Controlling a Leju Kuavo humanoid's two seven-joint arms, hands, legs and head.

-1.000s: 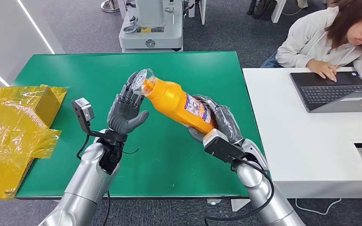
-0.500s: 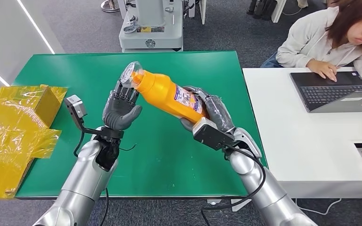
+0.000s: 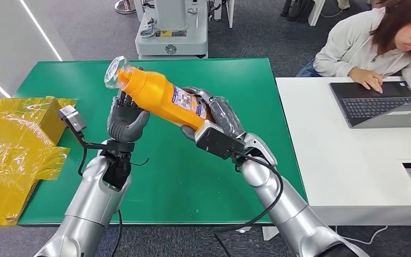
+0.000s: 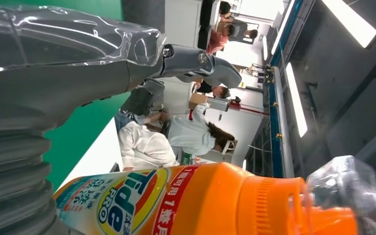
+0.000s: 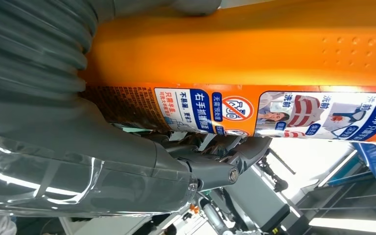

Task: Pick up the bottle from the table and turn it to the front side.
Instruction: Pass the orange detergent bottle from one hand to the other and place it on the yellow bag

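Green matting covers the work table [image 3: 208, 176], which stands on grey carpet beside a white desk [image 3: 321, 160] where a person in a pale hooded top [image 3: 364, 48] sits at a dark open laptop [image 3: 380, 104]. Crumpled yellow plastic wrap [image 3: 16, 144] lies at the table's left end.

Above the table, the orange plastic detergent bottle with a clear cap [image 3: 158, 93] is held aloft, tilted with its cap up and toward the left. The right hand [image 3: 214, 115] is wrapped around the bottle's lower body, fingers over its printed label; the right wrist view shows the thumb pressed along the orange side [image 5: 254, 54]. The left hand [image 3: 126, 118] stands upright under the bottle's neck end, fingers raised behind the bottle; I cannot tell whether it is gripping. In the left wrist view the bottle's logo label [image 4: 132, 205] faces the camera.
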